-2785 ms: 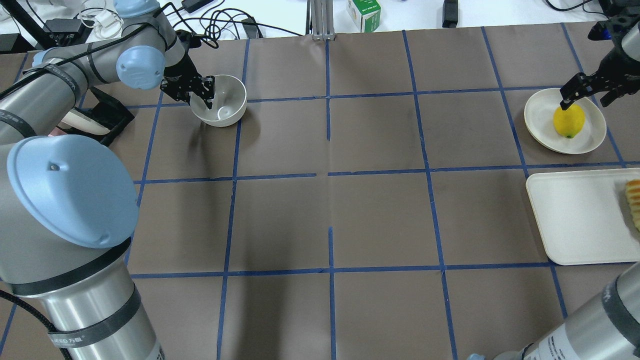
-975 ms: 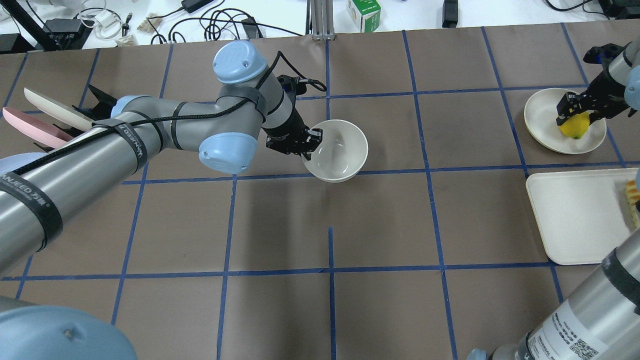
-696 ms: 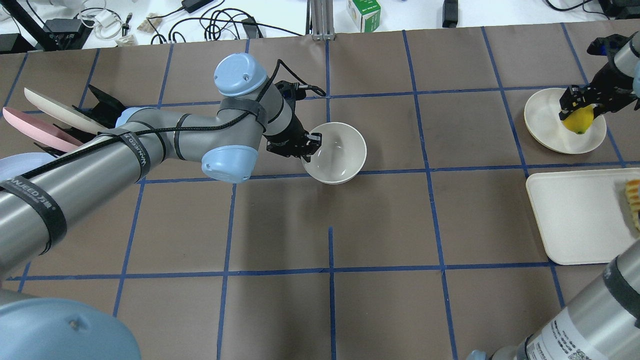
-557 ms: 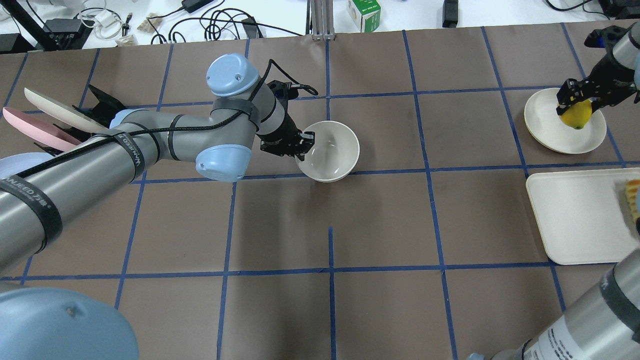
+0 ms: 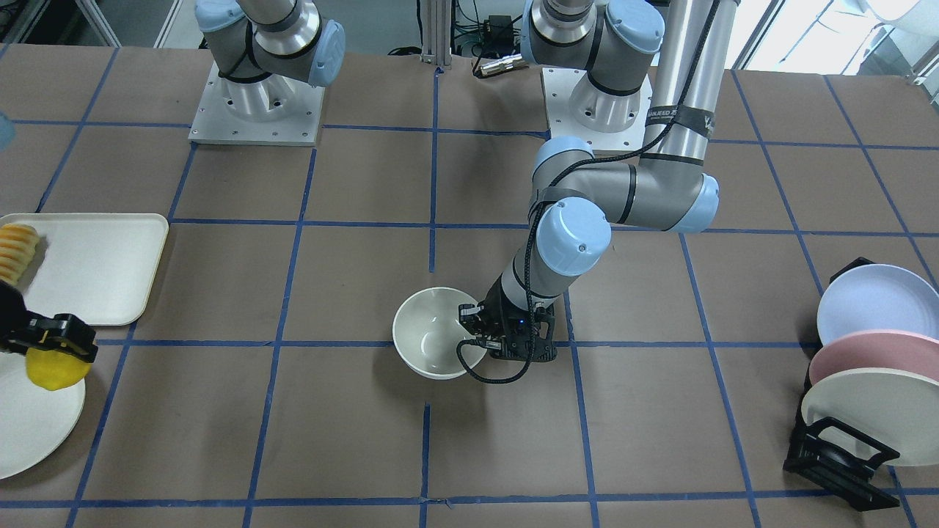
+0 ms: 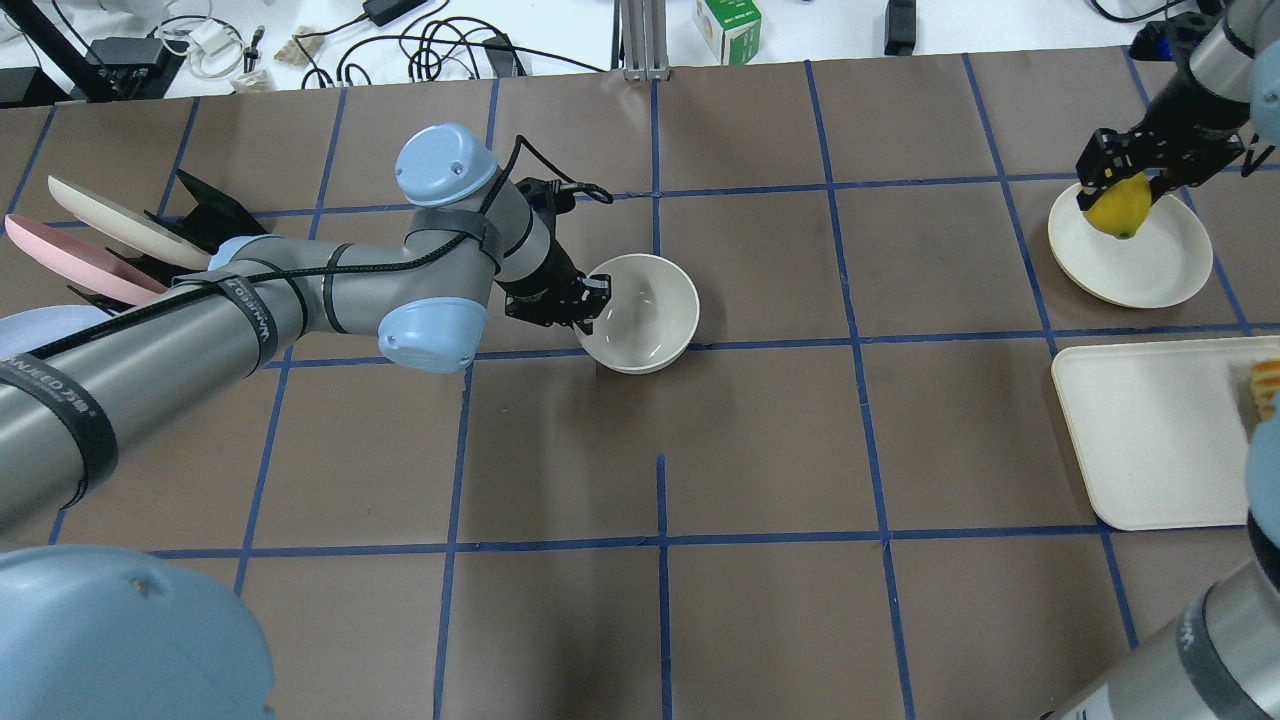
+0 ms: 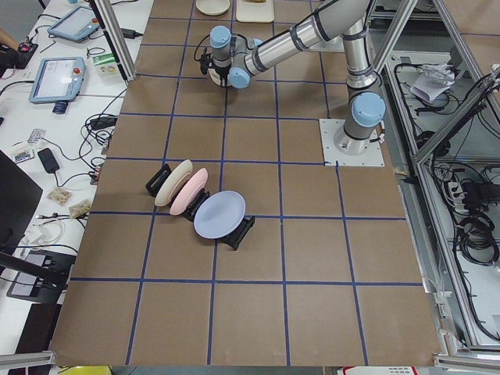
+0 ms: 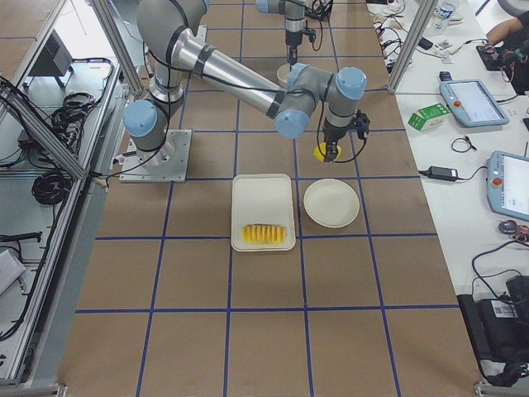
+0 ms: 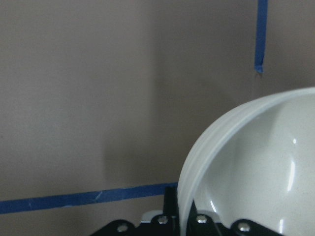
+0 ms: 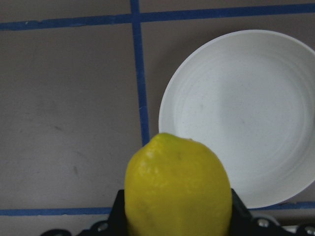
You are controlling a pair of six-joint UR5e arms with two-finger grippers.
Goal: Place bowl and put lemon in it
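Observation:
The off-white bowl (image 6: 645,315) is near the middle of the table, also seen in the front-facing view (image 5: 429,339) and the left wrist view (image 9: 256,162). My left gripper (image 6: 596,296) is shut on the bowl's left rim and holds it low over the table; I cannot tell whether it touches. My right gripper (image 6: 1120,190) is shut on the yellow lemon (image 6: 1118,208) and holds it lifted above the far left edge of the flat off-white plate (image 6: 1155,265). The lemon fills the bottom of the right wrist view (image 10: 177,189), with the plate (image 10: 246,108) below it.
A cream rectangular tray (image 6: 1150,440) with ridged sliced food (image 6: 1265,385) lies at the right edge, next to the plate. A black rack with several upright plates (image 6: 110,240) stands at the far left. Blue tape lines grid the brown table.
My left arm carried the bowl from the far left to the table's middle, then drifted slightly left. My right gripper shut on the lemon and lifted it off the plate, toward its far left edge.

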